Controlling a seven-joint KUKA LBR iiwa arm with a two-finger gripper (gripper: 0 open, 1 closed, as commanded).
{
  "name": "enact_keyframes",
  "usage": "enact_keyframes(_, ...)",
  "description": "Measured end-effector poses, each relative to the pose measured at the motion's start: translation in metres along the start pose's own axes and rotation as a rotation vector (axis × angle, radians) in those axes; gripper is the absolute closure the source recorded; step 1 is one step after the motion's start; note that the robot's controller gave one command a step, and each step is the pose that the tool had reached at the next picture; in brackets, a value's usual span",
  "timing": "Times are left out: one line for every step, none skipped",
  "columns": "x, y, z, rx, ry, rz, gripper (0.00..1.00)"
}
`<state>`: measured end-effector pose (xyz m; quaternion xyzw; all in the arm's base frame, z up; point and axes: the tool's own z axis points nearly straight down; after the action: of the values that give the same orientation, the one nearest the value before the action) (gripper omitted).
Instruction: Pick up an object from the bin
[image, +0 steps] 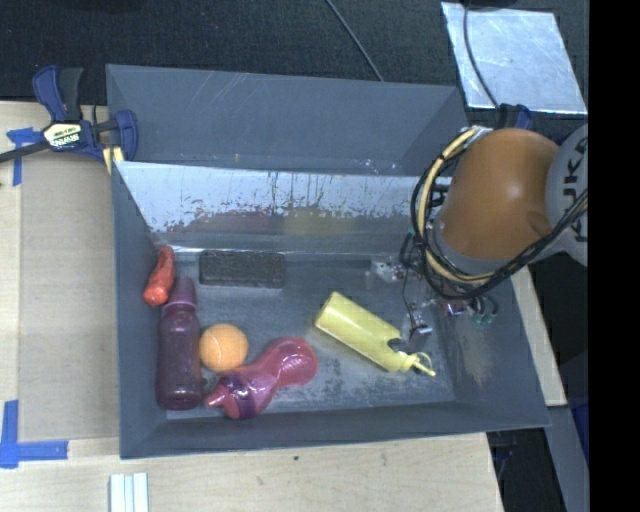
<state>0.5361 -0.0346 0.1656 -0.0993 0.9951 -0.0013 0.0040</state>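
Observation:
My gripper (417, 327) reaches down from under the orange dome at the right of the bin. It is just above the capped right end of a yellow squeeze bottle (358, 329). That bottle lies on its side on the bin floor, slanting from upper left to lower right. Whether the gripper touches it I cannot tell. Left of the bottle lies a pink, curved soft toy (268, 375), well apart from the gripper.
An orange ball (223, 347) rests beside a dark purple bottle (179, 346) at the lower left. A small orange-red piece (158, 279) lies above them, and a dark grey block (241, 268) lies near the back wall. The arm and its cables cover the bin's right side.

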Motion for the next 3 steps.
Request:
enact_keyframes(0.003,0.015,0.03,0.0,-0.004,-0.007,0.0)
enact_keyframes(-0.014,0.03,0.067,-0.001,-0.004,0.007,0.0)
enact_keyframes(-0.018,0.038,0.095,0.0,-0.003,-0.105,1.0)
